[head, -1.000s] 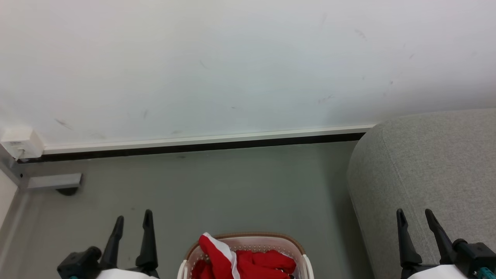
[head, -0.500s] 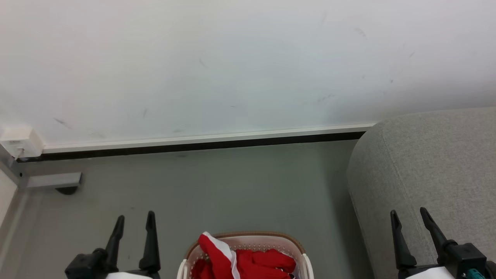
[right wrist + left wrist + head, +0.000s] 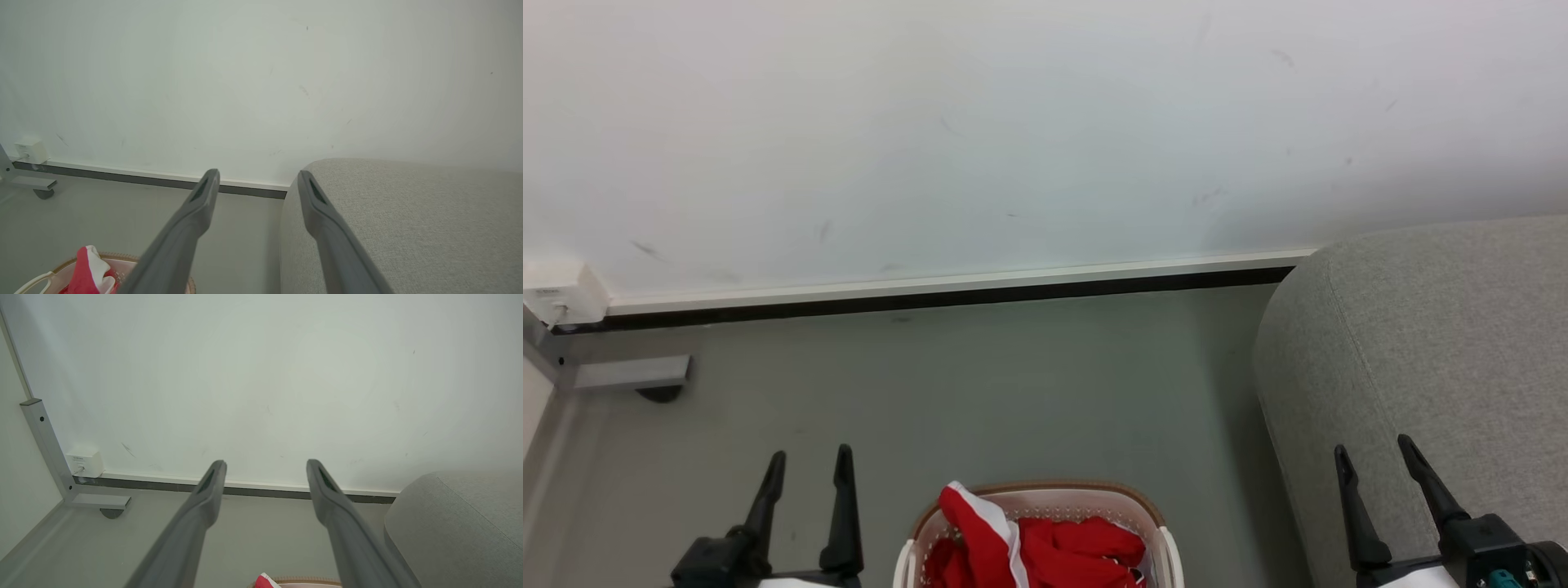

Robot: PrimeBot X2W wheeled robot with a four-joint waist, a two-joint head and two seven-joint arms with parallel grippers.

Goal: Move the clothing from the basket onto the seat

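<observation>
I am in a sparse home-like room: grey sofa (image 3: 1421, 327), laundry basket (image 3: 1078, 508), scuffed white wall (image 3: 1013, 122), bare grey floor (image 3: 980, 384)

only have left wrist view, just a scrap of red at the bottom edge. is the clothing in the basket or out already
Observer: In it. Head view: red fabric garments with white panels heaped inside the oval white perforated plastic basket with a brown rim.
Operator: right gripper?
Observer: The right gripper is open and empty, showing against the near corner of the large grey fabric sofa.
Operator: anything on the sofa
Observer: Right wrist view: no garment on the stretch of sofa it shows.
</observation>
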